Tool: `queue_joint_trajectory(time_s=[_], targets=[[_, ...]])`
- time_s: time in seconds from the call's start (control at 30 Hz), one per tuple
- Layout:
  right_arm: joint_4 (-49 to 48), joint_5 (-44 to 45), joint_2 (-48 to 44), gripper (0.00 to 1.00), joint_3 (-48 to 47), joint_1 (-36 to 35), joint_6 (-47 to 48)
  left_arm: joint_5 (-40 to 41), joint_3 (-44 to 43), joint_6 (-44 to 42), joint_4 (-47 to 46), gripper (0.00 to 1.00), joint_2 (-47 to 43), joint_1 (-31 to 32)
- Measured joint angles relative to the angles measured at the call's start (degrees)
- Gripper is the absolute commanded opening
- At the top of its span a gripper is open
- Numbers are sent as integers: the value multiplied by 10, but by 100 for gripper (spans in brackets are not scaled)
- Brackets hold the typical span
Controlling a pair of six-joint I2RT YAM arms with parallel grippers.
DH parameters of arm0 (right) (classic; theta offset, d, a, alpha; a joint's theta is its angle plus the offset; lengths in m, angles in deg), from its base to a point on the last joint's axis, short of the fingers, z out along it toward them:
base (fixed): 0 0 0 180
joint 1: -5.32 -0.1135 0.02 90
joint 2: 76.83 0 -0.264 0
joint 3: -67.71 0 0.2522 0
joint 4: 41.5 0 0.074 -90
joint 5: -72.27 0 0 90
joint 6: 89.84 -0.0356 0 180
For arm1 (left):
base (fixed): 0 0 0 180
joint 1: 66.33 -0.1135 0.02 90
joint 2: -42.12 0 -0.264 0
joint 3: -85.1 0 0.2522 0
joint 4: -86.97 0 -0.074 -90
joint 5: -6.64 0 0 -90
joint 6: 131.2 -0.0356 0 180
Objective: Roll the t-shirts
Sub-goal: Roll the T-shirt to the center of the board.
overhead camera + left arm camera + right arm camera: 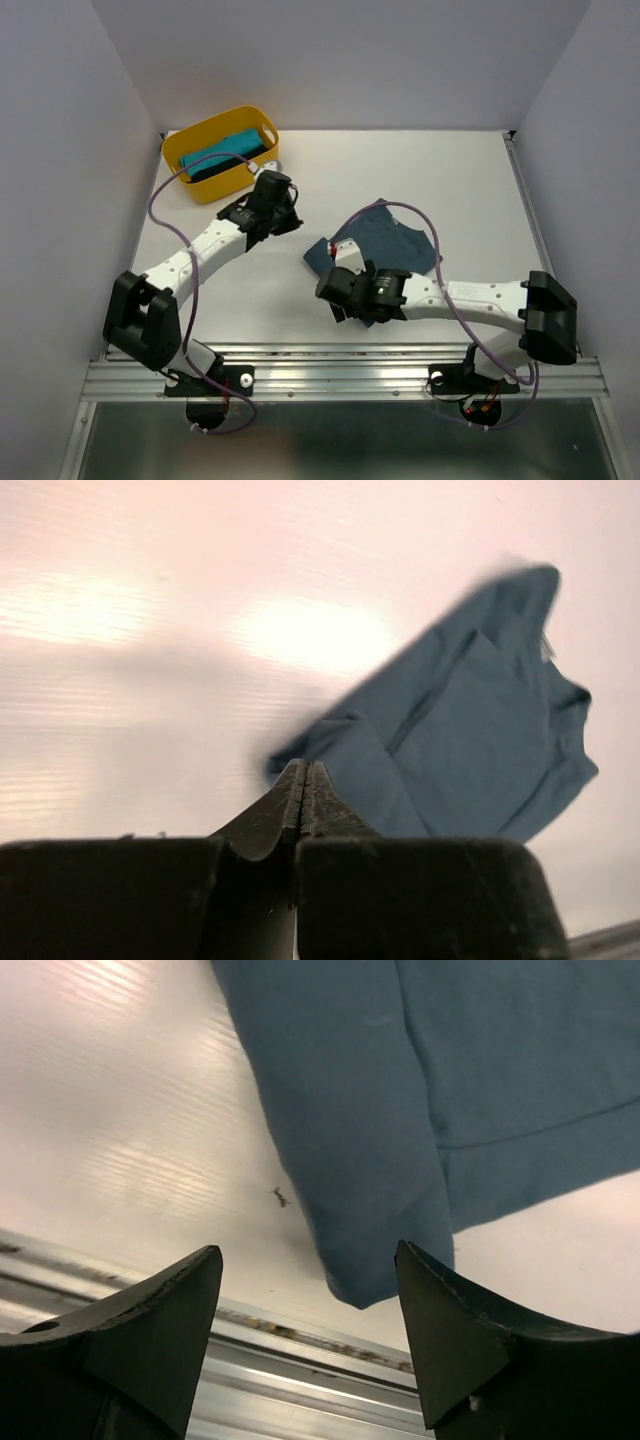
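Observation:
A slate-blue t-shirt (395,240) lies crumpled and partly folded on the white table, right of centre. My left gripper (292,222) hovers to its left. In the left wrist view its fingers (303,772) are pressed together with nothing between them, and the shirt (470,740) lies just beyond. My right gripper (335,295) hangs over the shirt's near-left corner. Its jaws (308,1252) stand wide apart, with a rounded corner of the shirt (380,1090) lying on the table between them, touched by neither. A turquoise t-shirt (215,152) and a black t-shirt (222,168) lie rolled in the tub.
The yellow tub (172,150) stands at the back left corner of the table. An aluminium rail (340,372) runs along the near edge and shows close below the right fingers (300,1360). Grey walls close in the table on three sides.

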Motion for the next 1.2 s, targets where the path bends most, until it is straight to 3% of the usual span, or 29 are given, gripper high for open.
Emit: queue_joint_trajectory(time_s=[0.23, 0.4, 0.77, 0.93, 1.0, 1.2], targets=[[76, 149, 126, 82, -49, -82, -21, 8, 87, 17, 19, 6, -86, -122], [72, 180, 170, 81, -44, -97, -6, 0, 93, 17, 28, 6, -94, -119], [-14, 190, 172, 75, 31, -96, 58, -24, 122, 20, 27, 6, -101, -119], [-51, 202, 177, 58, 39, -96, 71, -31, 130, 23, 24, 6, -111, -119], [-62, 211, 183, 38, 42, -96, 74, -33, 134, 24, 21, 6, -115, -119], [-77, 221, 195, 6, 43, -88, 76, -41, 146, 26, 19, 6, -122, -119]])
